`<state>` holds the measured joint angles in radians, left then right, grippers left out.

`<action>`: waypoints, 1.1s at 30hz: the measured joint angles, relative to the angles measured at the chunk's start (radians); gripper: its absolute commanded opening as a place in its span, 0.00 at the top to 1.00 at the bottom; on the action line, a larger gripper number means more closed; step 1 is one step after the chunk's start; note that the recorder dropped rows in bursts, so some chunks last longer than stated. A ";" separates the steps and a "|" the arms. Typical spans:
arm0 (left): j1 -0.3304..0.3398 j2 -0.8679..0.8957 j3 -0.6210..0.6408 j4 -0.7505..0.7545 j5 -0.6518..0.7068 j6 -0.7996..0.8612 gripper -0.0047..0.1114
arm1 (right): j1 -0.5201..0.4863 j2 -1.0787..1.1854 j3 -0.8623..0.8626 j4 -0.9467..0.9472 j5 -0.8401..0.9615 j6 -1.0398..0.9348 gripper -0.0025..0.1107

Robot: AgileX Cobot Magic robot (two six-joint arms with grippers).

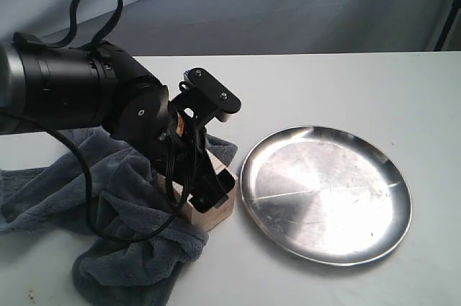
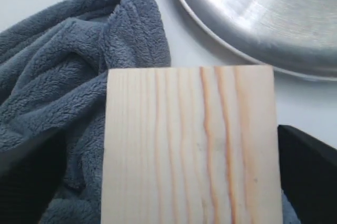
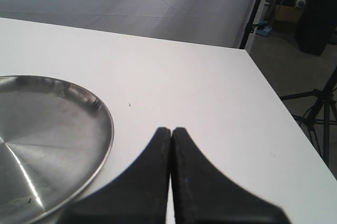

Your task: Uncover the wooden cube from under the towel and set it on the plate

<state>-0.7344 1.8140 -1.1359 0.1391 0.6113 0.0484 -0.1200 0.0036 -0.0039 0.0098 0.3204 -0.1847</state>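
The wooden cube (image 1: 216, 214) (image 2: 189, 145) lies uncovered on the table, against the pulled-back dark blue-grey towel (image 1: 108, 198) (image 2: 58, 71) and just left of the steel plate (image 1: 328, 192) (image 2: 263, 13) (image 3: 47, 134). My left gripper (image 1: 210, 192) (image 2: 174, 129) is lowered over the cube and stands open, one finger on each side. One finger (image 2: 308, 171) is at the cube's edge on the plate side. Fleece shows between the other finger and the cube. My right gripper (image 3: 171, 129) is shut and empty over bare table beside the plate, out of the exterior view.
The left arm's body and cable (image 1: 79, 90) hang over the towel. The table's edge (image 3: 284, 108) runs close to the right gripper, with stands (image 3: 321, 108) on the floor beyond it. A grey backdrop (image 1: 288, 3) rises behind the table.
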 measured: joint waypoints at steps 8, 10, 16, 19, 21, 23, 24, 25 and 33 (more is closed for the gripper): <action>0.000 0.036 0.000 -0.020 0.006 0.003 0.08 | 0.000 0.000 0.000 0.000 0.000 0.000 0.98; 0.000 0.055 0.000 -0.020 0.010 0.003 0.08 | 0.000 0.000 0.000 0.000 0.000 0.000 0.98; 0.000 0.067 0.000 -0.020 0.014 0.004 0.08 | 0.000 0.000 0.000 0.000 0.000 0.000 0.98; 0.000 0.067 0.000 -0.020 0.016 0.004 0.08 | 0.000 0.000 0.000 0.000 0.000 0.000 0.98; 0.000 0.067 0.000 -0.020 0.016 0.004 0.08 | 0.000 0.000 0.000 0.000 0.000 0.000 0.98; 0.000 0.067 0.000 -0.020 0.018 0.004 0.09 | 0.000 0.000 0.000 0.000 0.000 0.000 0.98; 0.000 0.067 0.000 -0.020 0.018 0.004 0.10 | 0.000 0.000 0.000 0.000 0.000 0.000 0.98; 0.000 0.067 0.000 -0.020 0.018 0.004 0.14 | 0.000 0.000 0.000 0.000 0.000 0.000 0.98; 0.000 0.067 0.000 -0.036 0.020 0.004 0.72 | 0.000 0.000 0.000 0.000 0.000 0.000 0.98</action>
<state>-0.7344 1.8814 -1.1359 0.1032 0.6315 0.0529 -0.1200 0.0036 -0.0039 0.0098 0.3204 -0.1847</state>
